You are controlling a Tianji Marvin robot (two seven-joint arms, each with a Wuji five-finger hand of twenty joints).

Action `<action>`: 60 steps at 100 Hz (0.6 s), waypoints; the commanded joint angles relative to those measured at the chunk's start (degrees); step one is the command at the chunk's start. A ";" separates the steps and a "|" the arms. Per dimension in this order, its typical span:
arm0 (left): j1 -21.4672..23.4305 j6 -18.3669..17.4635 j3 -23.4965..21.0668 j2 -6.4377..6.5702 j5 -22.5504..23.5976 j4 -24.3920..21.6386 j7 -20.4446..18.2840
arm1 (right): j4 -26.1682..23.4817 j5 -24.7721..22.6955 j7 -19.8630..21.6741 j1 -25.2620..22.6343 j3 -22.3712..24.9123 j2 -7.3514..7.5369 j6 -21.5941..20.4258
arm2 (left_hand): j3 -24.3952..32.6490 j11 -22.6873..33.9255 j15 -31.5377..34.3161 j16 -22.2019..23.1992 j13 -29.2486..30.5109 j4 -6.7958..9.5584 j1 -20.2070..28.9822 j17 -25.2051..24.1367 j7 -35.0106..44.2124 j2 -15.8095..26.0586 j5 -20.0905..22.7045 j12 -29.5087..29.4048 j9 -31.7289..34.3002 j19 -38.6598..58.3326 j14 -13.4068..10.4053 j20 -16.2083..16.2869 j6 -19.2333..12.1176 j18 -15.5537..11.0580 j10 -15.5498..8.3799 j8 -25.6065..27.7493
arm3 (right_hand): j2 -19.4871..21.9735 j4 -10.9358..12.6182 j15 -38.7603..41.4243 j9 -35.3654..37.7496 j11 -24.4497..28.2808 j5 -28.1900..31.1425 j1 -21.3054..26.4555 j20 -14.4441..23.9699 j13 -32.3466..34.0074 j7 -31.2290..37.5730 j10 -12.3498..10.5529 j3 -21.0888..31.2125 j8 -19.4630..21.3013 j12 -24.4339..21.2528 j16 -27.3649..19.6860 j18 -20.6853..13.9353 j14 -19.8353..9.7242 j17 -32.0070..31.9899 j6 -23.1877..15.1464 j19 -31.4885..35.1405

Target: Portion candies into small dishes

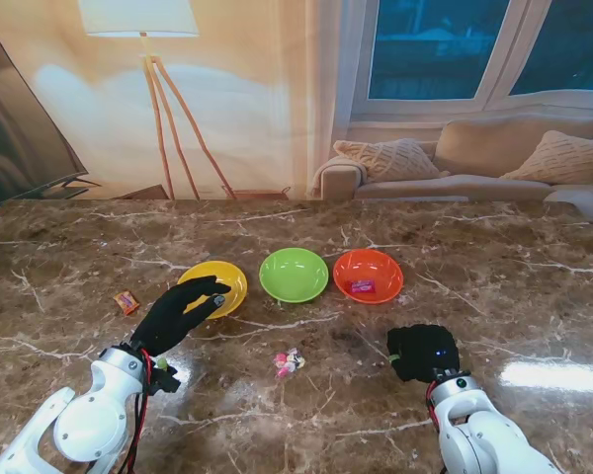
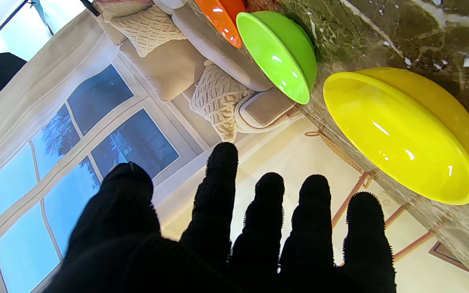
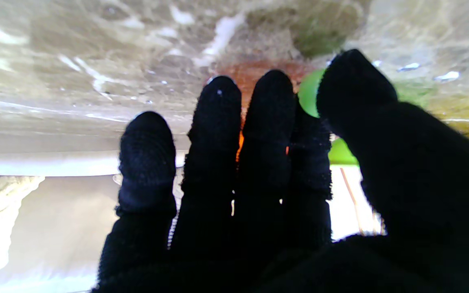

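On the marble table (image 1: 69, 257), a yellow dish (image 1: 217, 286), green dish (image 1: 294, 275) and orange dish (image 1: 368, 276) stand in a close row. One pink candy (image 1: 363, 286) lies in the orange dish, a small cluster of candies (image 1: 290, 362) sits on bare table nearer to me, and an orange-wrapped candy (image 1: 127, 301) lies left. No writing is legible. The left hand (image 1: 183, 311) hovers at the yellow dish's near rim, fingers spread, holding nothing. The right hand (image 1: 423, 352) hangs near the orange dish, fingers together, empty.

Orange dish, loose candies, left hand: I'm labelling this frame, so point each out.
Orange dish (image 1: 383, 269): stand view, bare inner wall.
Candies (image 1: 290, 362): stand view, middle of the small pile.
Left hand (image 1: 181, 313): stand view, back of the glove.
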 commanded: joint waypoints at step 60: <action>0.29 0.09 -0.28 -0.03 -0.66 -0.07 -0.27 | -3.85 2.99 1.92 12.84 -4.98 -1.01 -5.40 | 0.06 -0.53 -0.21 -0.23 0.21 1.21 0.87 -0.02 0.78 2.09 -0.24 -0.39 0.56 -1.38 -0.52 0.70 -1.65 0.39 -0.55 1.20 | 3.54 3.21 3.02 0.42 1.54 3.59 2.71 1.92 -0.05 4.05 -0.22 0.71 2.62 0.97 1.20 -0.57 -0.06 0.70 -5.73 2.67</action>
